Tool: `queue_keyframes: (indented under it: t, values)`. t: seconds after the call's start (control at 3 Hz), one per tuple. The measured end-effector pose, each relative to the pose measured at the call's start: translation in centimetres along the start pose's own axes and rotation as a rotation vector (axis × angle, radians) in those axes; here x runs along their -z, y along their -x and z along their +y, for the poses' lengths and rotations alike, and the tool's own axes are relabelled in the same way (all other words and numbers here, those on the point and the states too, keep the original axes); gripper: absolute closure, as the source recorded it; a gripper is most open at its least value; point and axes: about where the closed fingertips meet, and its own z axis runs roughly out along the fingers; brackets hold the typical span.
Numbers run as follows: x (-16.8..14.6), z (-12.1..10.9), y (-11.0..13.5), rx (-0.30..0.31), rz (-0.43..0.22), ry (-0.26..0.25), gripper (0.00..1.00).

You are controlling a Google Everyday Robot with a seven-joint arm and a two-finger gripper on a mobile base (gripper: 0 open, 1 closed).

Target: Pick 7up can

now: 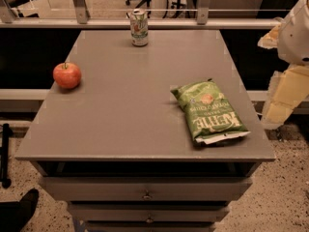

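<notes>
The 7up can (139, 27) stands upright at the far edge of the grey table (125, 124), near the middle of that edge. It is silvery-white and green with a silver top. My gripper (283, 96) hangs off the table's right side, level with the chip bag, far from the can and holding nothing that shows. Part of the arm (295, 32) is cut off by the right edge of the view.
A red apple (67, 75) sits at the table's left side. A flat green chip bag (209, 111) lies at the right front. Drawers (147, 190) are below the tabletop. A railing (145, 22) runs behind the table. A dark shoe (19, 209) is at the lower left.
</notes>
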Motion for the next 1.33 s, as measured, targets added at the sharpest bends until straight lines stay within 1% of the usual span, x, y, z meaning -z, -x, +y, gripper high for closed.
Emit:
queue_keyframes:
  t: [0.33,0.67,1.0,1.33]
  values:
    - [0.0,0.0,0.0,0.0,0.0,0.0,0.0]
    - [-1.3,-1.5,1.2,-0.014,-0.047,-0.01,0.0]
    - [-6.2,-7.6,6.3,-0.054,-0.237,-0.046,0.0]
    - [-11.7,-16.4,13.7,-0.11,-0.52,-0.085,0.0]
